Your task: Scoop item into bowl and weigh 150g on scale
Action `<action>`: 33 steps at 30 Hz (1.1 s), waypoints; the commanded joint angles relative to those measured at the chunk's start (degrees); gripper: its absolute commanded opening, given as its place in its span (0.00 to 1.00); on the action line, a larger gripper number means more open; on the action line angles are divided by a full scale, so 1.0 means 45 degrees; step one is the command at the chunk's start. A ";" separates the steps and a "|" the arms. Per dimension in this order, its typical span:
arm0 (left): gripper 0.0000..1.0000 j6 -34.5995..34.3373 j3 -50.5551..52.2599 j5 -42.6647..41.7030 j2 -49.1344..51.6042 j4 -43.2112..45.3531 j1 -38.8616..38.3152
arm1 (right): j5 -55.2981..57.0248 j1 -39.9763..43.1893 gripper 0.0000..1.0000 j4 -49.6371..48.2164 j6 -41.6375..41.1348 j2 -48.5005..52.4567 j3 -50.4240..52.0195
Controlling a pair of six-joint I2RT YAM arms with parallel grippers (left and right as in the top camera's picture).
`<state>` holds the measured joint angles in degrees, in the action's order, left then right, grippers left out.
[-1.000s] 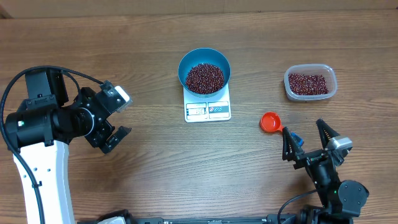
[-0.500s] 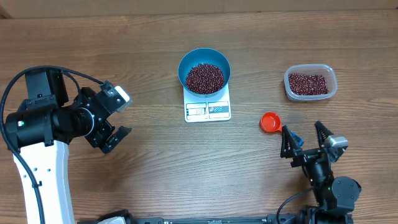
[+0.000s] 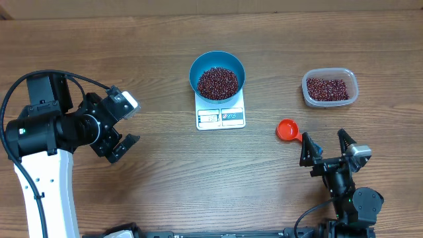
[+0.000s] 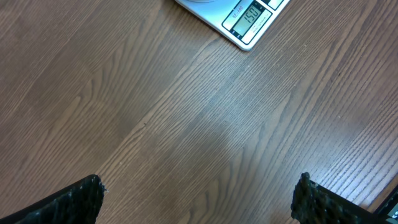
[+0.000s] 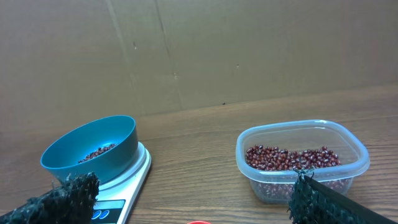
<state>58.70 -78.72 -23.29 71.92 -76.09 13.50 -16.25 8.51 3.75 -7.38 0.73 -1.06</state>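
Note:
The blue bowl [image 3: 217, 66] stands on the white scale [image 3: 221, 118] and holds a heap of red-brown beans [image 3: 217, 82]. In the left wrist view the scale's display [image 4: 249, 17] reads 150. My left gripper [image 3: 125, 123] is open over bare wood, well left of the scale, with nothing between its fingers [image 4: 199, 183]. Near the front edge my right gripper [image 3: 323, 139] is also open and empty, facing the back of the table. A red scoop [image 3: 287, 129] lies on the table just left of and beyond it.
A clear plastic tub [image 3: 330, 88] with more beans [image 5: 292, 157] sits at the back right. A brown cardboard wall [image 5: 199, 50] stands behind the table. The left arm's white base [image 3: 46, 192] fills the front left corner.
The right arm has shifted slightly near the front edge, its jaws still wide. The left arm, bowl, scale and scoop have not moved.

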 commanded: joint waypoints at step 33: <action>1.00 0.0437 -0.0029 0.0039 0.0019 -0.0029 0.0000 | 0.0840 -0.0034 1.00 -0.0010 0.0413 -0.0121 0.0126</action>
<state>58.70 -78.72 -23.31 71.92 -76.09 13.50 -13.61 8.51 4.03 -5.93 0.73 -1.06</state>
